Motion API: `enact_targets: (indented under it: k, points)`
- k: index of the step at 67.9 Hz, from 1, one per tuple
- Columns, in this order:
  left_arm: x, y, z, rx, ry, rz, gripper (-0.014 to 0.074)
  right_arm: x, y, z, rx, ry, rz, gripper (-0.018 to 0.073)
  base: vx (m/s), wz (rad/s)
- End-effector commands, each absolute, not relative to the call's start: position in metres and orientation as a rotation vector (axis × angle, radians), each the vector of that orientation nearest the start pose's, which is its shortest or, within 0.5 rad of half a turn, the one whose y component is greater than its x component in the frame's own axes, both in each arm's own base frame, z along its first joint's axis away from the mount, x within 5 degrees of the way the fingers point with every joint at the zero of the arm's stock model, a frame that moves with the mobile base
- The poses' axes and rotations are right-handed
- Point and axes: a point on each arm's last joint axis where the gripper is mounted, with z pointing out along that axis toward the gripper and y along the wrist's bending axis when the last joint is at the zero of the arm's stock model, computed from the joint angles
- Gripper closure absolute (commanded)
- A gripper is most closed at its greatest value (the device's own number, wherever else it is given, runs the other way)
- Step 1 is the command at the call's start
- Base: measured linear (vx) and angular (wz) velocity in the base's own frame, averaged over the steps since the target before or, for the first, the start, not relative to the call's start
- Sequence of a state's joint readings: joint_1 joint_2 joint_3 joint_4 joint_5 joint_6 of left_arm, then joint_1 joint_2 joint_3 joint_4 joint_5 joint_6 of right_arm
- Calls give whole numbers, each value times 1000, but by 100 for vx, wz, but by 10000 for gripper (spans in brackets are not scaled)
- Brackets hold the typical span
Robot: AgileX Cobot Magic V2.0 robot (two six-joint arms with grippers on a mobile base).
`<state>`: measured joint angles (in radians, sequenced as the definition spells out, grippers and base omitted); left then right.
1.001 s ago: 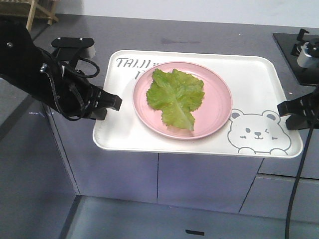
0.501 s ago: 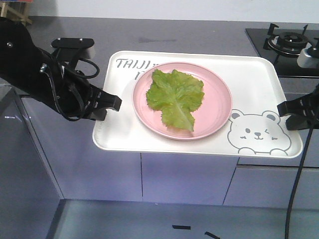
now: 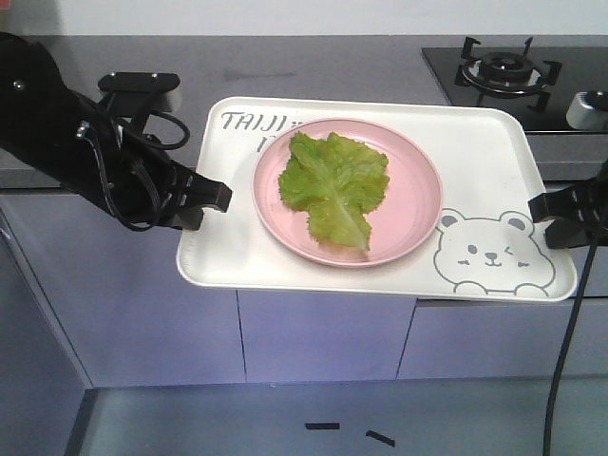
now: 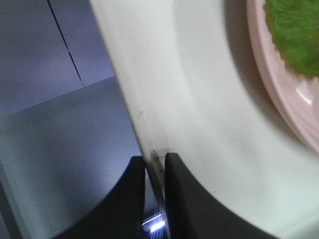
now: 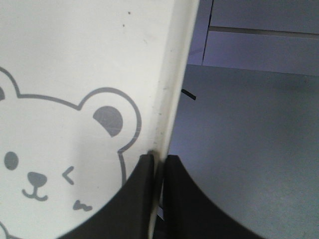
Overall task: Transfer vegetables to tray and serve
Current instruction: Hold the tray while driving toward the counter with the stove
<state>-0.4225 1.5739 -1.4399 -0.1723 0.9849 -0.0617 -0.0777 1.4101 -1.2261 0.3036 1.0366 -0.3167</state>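
Ruffled green lettuce leaf (image 3: 334,185) lies on a smooth round pink plate (image 3: 418,204), centred on the cream plastic tray (image 3: 494,142). The left gripper (image 4: 155,160) and right gripper (image 5: 157,158) each pinch an opposite rim. A grey counter (image 3: 313,66) and gas stove (image 3: 503,71) stand behind.

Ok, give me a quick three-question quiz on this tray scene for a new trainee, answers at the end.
1. True or false: the lettuce leaf lies directly on the tray.
2. The left gripper and right gripper each clamp: A the leaf; B the tray's rim; C nothing.
3. Fill in: the bear drawing sits nearest the ___ gripper.

Key: 1 false, it lies on the pink plate, which rests on the tray; 2 B; 3 right.
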Motion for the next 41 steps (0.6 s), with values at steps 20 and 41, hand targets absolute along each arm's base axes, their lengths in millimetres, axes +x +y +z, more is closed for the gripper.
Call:
enact_targets:
  k: [20, 41]
  points:
    - [294, -165, 371, 367, 2426, -600, 602, 279, 18, 352, -205, 2522, 432, 565, -2, -13]
    - [294, -165, 371, 367, 2426, -600, 602, 279, 18, 352, -205, 2522, 432, 565, 0, -2]
